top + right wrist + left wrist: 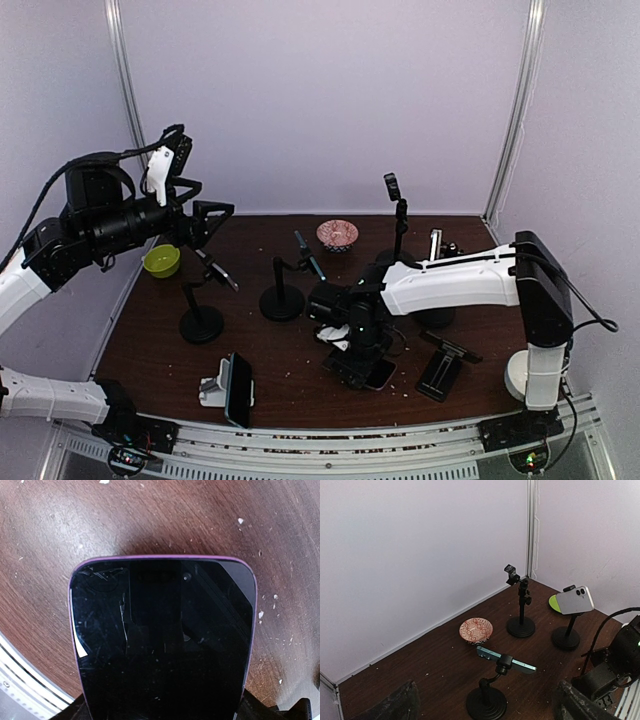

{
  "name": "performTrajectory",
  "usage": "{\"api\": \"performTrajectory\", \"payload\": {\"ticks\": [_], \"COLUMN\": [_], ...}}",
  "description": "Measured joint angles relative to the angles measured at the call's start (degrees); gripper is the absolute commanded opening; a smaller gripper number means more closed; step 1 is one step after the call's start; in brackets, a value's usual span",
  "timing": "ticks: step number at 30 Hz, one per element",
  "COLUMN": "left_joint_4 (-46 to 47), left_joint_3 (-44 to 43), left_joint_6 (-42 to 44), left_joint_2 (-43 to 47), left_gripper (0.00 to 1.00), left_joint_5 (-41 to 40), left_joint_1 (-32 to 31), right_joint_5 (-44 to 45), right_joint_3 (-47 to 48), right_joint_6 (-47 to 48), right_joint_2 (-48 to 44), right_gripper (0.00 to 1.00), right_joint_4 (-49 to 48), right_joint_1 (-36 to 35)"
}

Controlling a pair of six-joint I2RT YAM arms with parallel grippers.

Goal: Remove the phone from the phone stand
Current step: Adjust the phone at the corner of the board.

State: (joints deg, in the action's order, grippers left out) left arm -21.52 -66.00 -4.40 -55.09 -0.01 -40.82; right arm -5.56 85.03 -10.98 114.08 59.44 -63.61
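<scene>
My right gripper (362, 362) is low over the table's front middle, shut on a phone in a purple case (380, 378). In the right wrist view that phone (162, 630) fills the frame, black screen up, just above the wood, and my right gripper (162, 715) grips it at the bottom edge. An empty black folding phone stand (441, 368) lies to its right. My left gripper (210, 222) is raised at the left, open and empty. In the left wrist view my left gripper (485, 702) is high above a teal phone (507, 660) clamped on a black stand.
Round-base stands hold phones at left (201, 322), centre (282, 300) and behind my right arm (435, 245). A tall stand (400, 215) has an empty clamp. A phone in a white dock (232, 388) is front left. A pink bowl (337, 234) and a green bowl (161, 260) are at the back.
</scene>
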Motion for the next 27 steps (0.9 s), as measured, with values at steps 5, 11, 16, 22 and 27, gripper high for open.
{"api": "performTrajectory", "payload": {"ticks": [5, 11, 16, 22, 27], "left_joint_4": [0.00, 0.00, 0.00, 0.00, 0.00], "left_joint_3": [0.00, 0.00, 0.00, 0.00, 0.00], "left_joint_6": [0.00, 0.00, 0.00, 0.00, 0.00], "left_joint_2": [0.00, 0.00, 0.00, 0.00, 0.00], "left_gripper": [0.94, 0.94, 0.94, 0.94, 0.94], "left_joint_5": [0.00, 0.00, -0.02, -0.02, -0.02], "left_joint_1": [0.00, 0.00, 0.00, 0.00, 0.00], "right_joint_5": [0.00, -0.02, -0.07, -0.02, 0.00], "right_joint_3": [0.02, 0.09, 0.20, 0.28, 1.18], "right_joint_6": [-0.24, -0.44, -0.96, -1.03, -0.98], "right_joint_2": [0.02, 0.04, 0.04, 0.04, -0.07], "right_gripper": [0.72, 0.79, 0.93, 0.99, 1.00], "right_joint_4": [0.11, 0.17, 0.17, -0.04, -0.31], "right_joint_1": [-0.07, -0.31, -0.61, -0.70, -0.76]}}
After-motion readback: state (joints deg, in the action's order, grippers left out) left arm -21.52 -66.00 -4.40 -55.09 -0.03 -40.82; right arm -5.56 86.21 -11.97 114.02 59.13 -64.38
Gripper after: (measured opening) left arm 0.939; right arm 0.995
